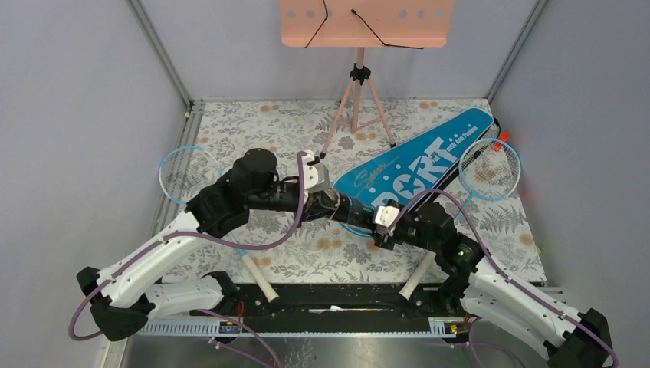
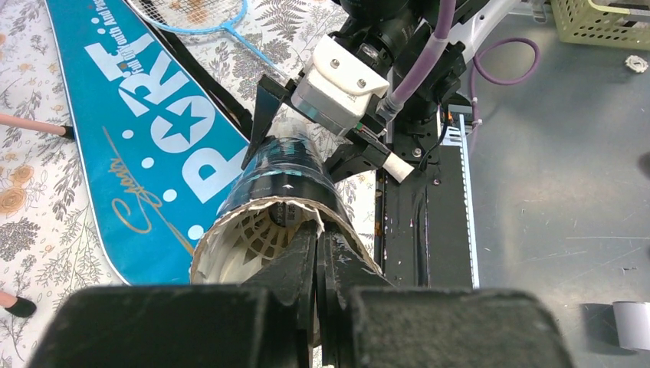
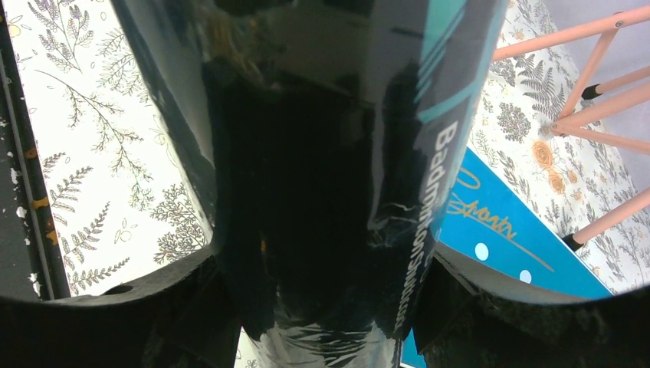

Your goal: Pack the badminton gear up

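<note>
My right gripper (image 1: 377, 222) (image 3: 329, 307) grips the black tube (image 1: 352, 208) (image 3: 322, 153) and holds it level above the table. In the left wrist view the tube (image 2: 283, 172) shows its open mouth, with a white shuttlecock (image 2: 257, 234) inside. My left gripper (image 1: 331, 201) (image 2: 318, 238) is shut, its tips right at the mouth's rim; whether they pinch the rim I cannot tell. The blue bag lettered SPORT (image 1: 429, 157) (image 2: 146, 130) lies flat behind the tube. One racket (image 1: 186, 172) lies at the left, another (image 1: 490, 169) at the right beside the bag.
A pink tripod stand (image 1: 359, 100) with a pink board (image 1: 366, 21) stands at the back centre. Grey walls close in the table on three sides. Off the table, in the left wrist view, are a green basket (image 2: 605, 19) and a grey roll (image 2: 630, 322).
</note>
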Robot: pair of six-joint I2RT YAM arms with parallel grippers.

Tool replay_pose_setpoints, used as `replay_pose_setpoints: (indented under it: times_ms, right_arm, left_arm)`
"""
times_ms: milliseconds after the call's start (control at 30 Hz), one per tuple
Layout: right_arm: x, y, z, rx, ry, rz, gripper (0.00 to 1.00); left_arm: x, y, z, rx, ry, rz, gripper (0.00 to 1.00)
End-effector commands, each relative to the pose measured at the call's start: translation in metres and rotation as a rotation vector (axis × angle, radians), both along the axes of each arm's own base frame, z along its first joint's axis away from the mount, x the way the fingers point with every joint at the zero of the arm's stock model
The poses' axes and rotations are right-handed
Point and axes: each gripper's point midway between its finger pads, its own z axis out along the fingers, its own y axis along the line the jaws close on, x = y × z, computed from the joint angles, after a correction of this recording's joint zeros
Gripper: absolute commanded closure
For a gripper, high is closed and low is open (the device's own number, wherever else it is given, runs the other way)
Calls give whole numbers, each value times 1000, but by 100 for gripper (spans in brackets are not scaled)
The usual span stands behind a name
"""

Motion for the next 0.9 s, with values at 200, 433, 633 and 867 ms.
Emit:
replay_pose_setpoints:
  times_ms: [200, 433, 633, 867]
  right_arm:
    - [5, 10, 52, 124, -141, 27, 92]
    - [9, 9, 52, 122, -145, 4, 92]
    - [10, 9, 51, 117, -142, 0, 92]
    - [10, 9, 51, 116, -140, 3, 92]
  left_arm:
    - [-1, 9, 14, -15, -77, 38, 79]
    - [-15, 24, 29, -68, -126, 22, 71]
    - [-17, 34, 37, -93, -160, 49, 52]
    - [-6, 42, 54, -140, -151, 162, 3]
